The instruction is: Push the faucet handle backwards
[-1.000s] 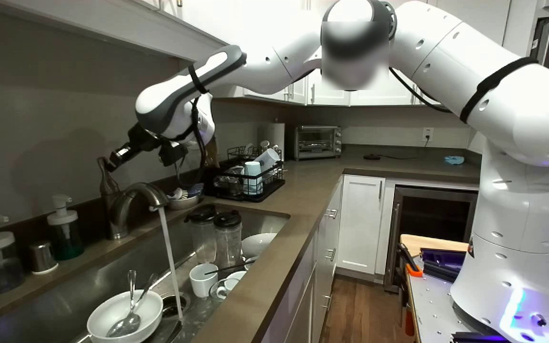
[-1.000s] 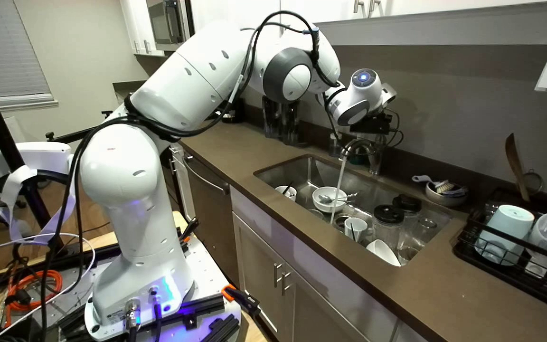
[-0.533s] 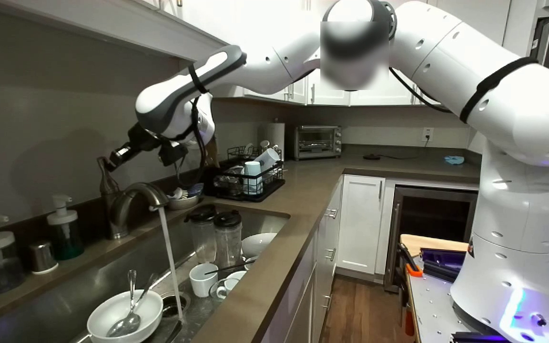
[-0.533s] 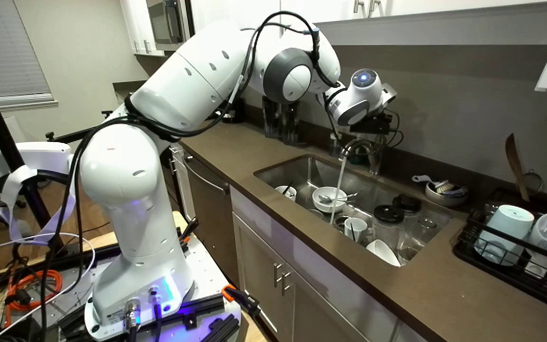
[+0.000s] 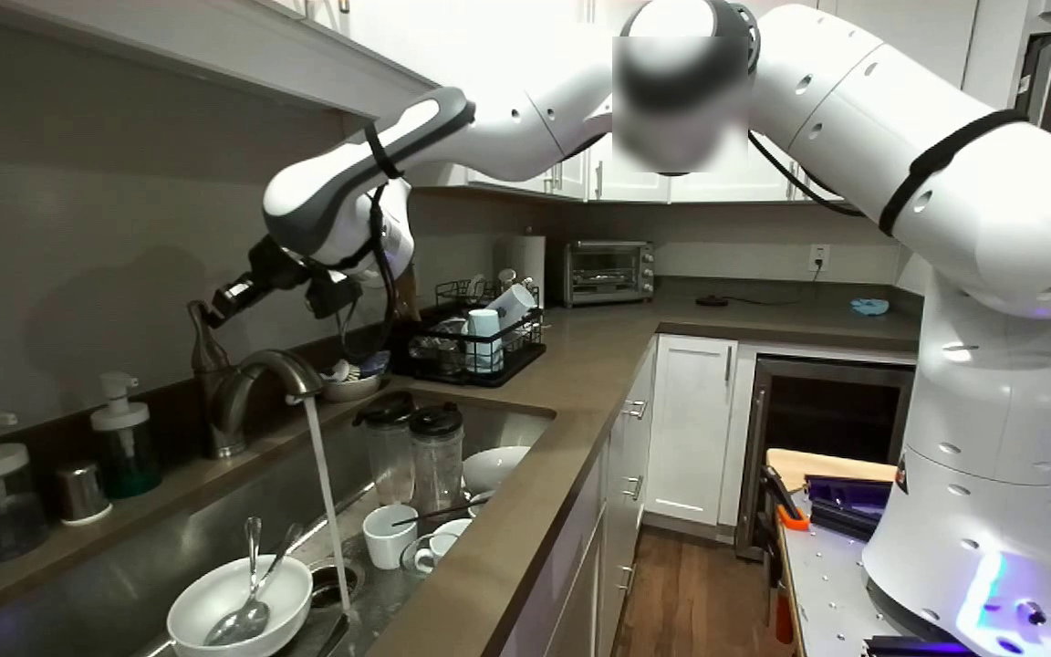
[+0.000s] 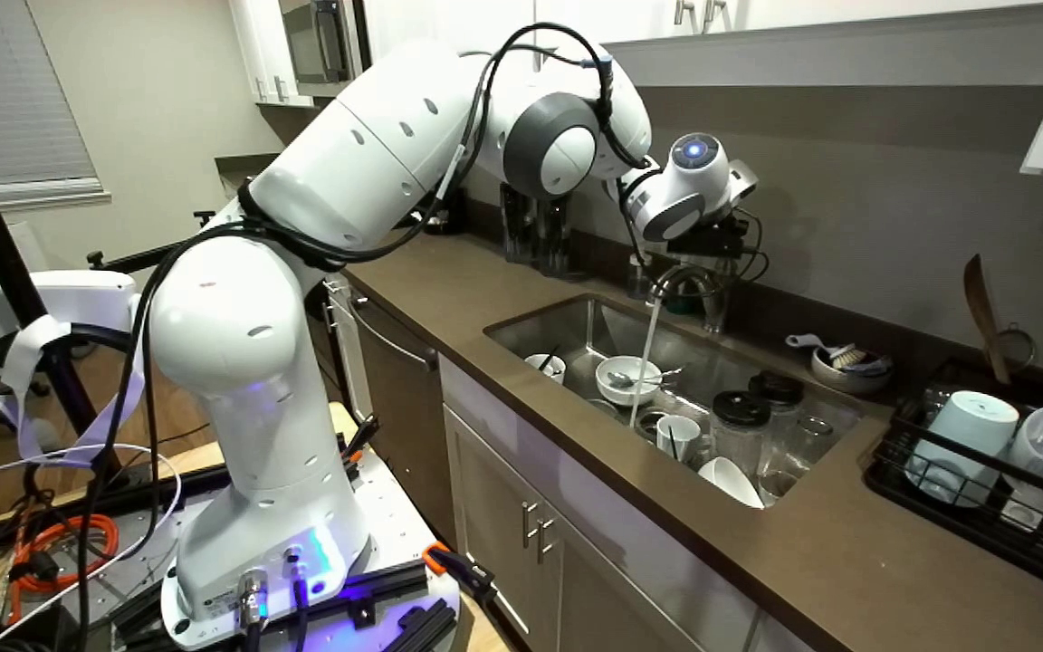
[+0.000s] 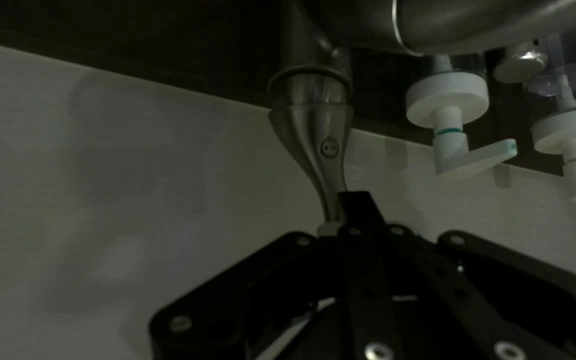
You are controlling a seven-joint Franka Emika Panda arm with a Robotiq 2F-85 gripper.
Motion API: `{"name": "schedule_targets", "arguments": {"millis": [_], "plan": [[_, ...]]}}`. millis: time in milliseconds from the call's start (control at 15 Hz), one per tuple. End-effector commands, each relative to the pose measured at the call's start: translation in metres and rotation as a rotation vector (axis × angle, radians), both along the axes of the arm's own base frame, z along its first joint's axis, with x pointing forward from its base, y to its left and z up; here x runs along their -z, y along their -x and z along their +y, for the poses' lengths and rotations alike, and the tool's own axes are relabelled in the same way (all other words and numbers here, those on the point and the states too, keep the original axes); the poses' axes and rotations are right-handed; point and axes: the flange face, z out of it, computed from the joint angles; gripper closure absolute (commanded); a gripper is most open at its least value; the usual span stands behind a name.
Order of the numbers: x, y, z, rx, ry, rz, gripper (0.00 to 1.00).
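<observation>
The faucet handle (image 5: 206, 347) is a slim, tapered grey metal lever that stands nearly upright behind the arched spout (image 5: 261, 370). My gripper (image 5: 213, 316) is shut, and its dark fingertips are at the handle's upper end; contact looks likely in an exterior view, but I cannot be sure. In the wrist view the handle (image 7: 313, 135) narrows toward my gripper (image 7: 355, 196), whose joined tips overlap the edge of its thin end. No object shows between the fingers. Water runs from the spout (image 6: 680, 276) in both exterior views. The arm and spout hide the fingertips in an exterior view (image 6: 707, 237).
Soap bottles (image 5: 122, 438) and a metal cup (image 5: 81, 493) stand beside the faucet. The sink (image 6: 594, 312) holds a white bowl (image 6: 626, 378), mugs and lidded jars. A brush bowl (image 5: 350, 388) and a dish rack (image 5: 489, 360) lie farther along the counter, with the wall close behind the faucet.
In an exterior view the arm has shifted very slightly to the right over the last half second. The handle looks nearly unmoved, the water still runs, and the gripper stays shut.
</observation>
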Motion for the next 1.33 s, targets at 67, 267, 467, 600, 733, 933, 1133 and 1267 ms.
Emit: {"name": "schedule_targets", "arguments": {"millis": [67,267,467,600,733,933,1133,1267], "plan": [[-0.014,0.02,-0.013,0.023,0.017,-0.019,1.0],[-0.015,0.036,-0.024,0.039,0.031,0.012,1.0],[-0.016,0.057,-0.03,0.039,0.043,0.049,1.0],[-0.018,0.072,-0.035,0.04,0.056,0.074,1.0],[-0.022,0.088,-0.038,0.045,0.071,0.1,1.0],[-0.029,0.11,-0.043,0.051,0.09,0.13,1.0],[-0.036,0.135,-0.046,0.062,0.111,0.173,1.0],[-0.042,0.15,-0.047,0.064,0.122,0.209,1.0]]}}
